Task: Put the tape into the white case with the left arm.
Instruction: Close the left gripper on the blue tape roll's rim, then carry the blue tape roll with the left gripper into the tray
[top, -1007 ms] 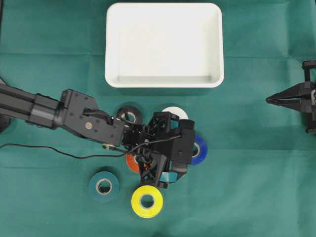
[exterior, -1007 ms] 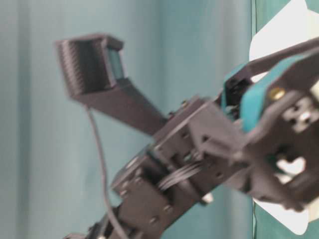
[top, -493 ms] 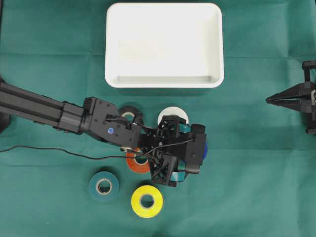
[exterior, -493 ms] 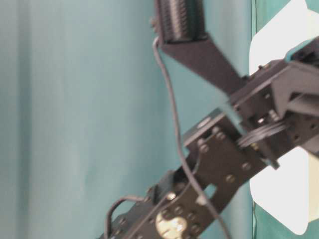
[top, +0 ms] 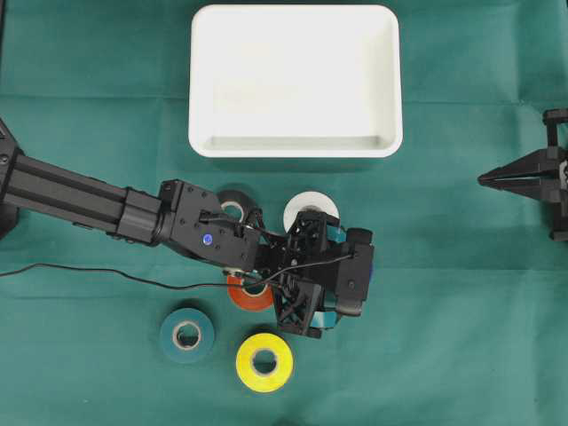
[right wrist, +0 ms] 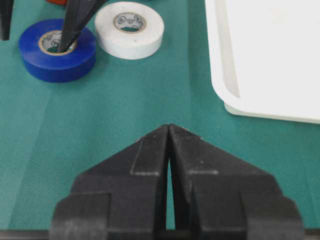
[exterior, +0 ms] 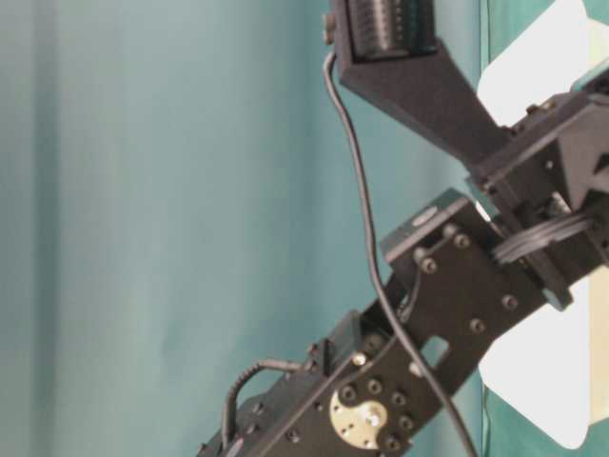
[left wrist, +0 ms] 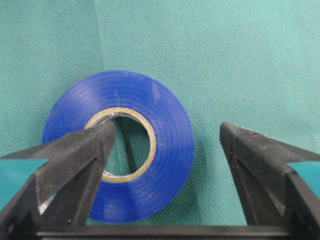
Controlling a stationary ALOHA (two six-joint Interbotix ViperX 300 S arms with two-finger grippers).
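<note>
A blue tape roll [left wrist: 167, 150] lies flat on the green cloth. My left gripper [left wrist: 166, 129] is open and down over it: one teal-patched finger [left wrist: 85, 150] sits in the roll's core hole, the other stands outside the roll's right wall. From overhead the left gripper [top: 353, 271] hides most of this roll. The right wrist view shows the blue roll [right wrist: 57, 55] with that finger [right wrist: 75, 25] in its hole. The white case [top: 293, 146] stands at the back, nothing in it. My right gripper [top: 484, 179] is shut and empty at the far right.
A white roll [top: 311, 206] and a black roll [top: 232, 202] lie between the left arm and the case. An orange roll [top: 244, 297] lies under the left wrist. A teal roll [top: 186, 330] and a yellow roll [top: 264, 362] lie nearer the front edge.
My left arm has reached farther right and come down over the blue roll, now covering most of it and clearing the yellow roll. The right arm has not moved.
</note>
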